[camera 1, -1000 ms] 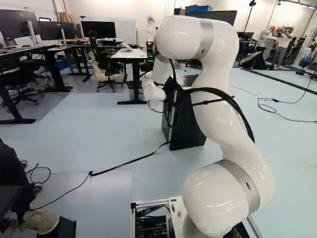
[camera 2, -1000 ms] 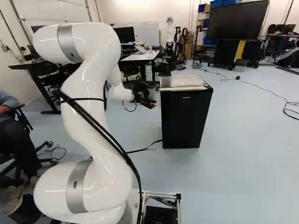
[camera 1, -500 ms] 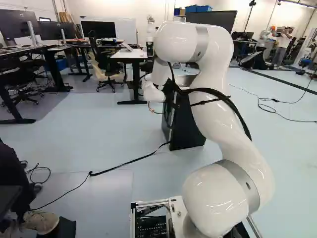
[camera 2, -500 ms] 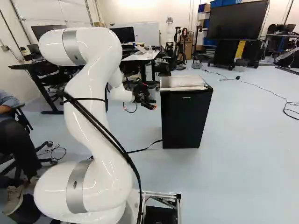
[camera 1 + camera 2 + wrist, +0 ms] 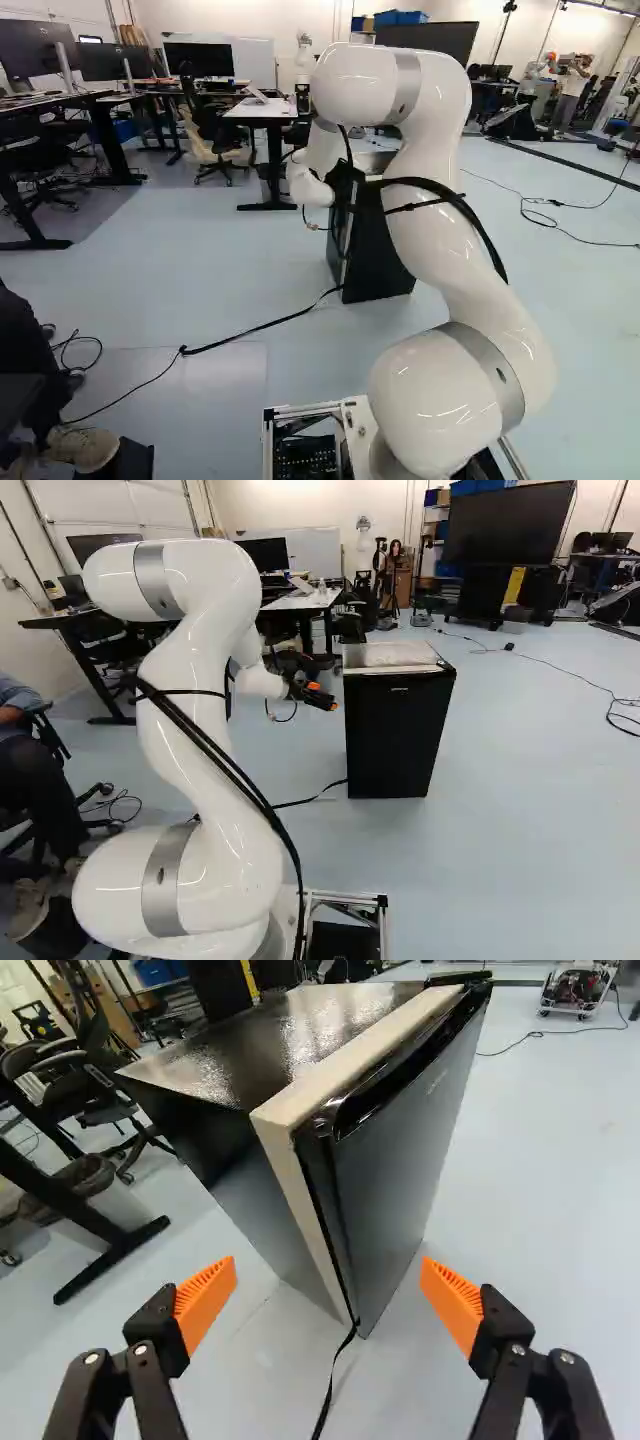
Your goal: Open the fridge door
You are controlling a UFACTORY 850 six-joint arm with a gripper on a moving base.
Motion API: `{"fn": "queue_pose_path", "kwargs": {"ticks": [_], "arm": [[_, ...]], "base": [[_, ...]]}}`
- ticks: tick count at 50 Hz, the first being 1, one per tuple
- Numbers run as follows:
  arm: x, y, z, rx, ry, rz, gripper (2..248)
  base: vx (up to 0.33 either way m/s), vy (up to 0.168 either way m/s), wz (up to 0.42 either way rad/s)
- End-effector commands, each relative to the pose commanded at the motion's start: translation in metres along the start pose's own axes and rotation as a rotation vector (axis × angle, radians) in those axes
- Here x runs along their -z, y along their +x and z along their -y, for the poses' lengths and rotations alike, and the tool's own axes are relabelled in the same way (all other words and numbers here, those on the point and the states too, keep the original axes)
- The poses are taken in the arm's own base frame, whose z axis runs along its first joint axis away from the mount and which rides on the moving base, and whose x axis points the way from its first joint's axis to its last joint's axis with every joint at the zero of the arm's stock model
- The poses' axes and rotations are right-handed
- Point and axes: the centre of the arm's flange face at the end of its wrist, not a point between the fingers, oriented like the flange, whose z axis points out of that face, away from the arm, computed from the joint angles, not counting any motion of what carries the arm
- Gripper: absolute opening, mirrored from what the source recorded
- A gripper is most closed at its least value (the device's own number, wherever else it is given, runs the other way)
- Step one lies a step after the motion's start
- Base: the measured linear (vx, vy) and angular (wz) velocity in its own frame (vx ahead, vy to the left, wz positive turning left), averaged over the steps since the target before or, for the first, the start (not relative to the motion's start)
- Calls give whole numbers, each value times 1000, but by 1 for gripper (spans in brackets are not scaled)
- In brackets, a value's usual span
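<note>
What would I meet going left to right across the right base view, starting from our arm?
White arm → open jaws → closed black fridge → loop of cable on the floor.

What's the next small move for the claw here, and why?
I'd probably ease the open claw forward toward the near side edge of the fridge door, keeping the fingers spread. The door looks shut, its side edge lies ahead between the lines of the orange pads, and neither pad touches it.
</note>
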Motion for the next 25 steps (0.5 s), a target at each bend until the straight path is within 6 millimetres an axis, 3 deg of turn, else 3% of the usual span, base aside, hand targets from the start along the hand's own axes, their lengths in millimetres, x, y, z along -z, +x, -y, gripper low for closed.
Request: {"fn": "queue_pose_path", "kwargs": {"ticks": [25], "arm": [[-1, 1, -1, 12, -1, 0, 247]], "base": [[0, 0, 0]]}}
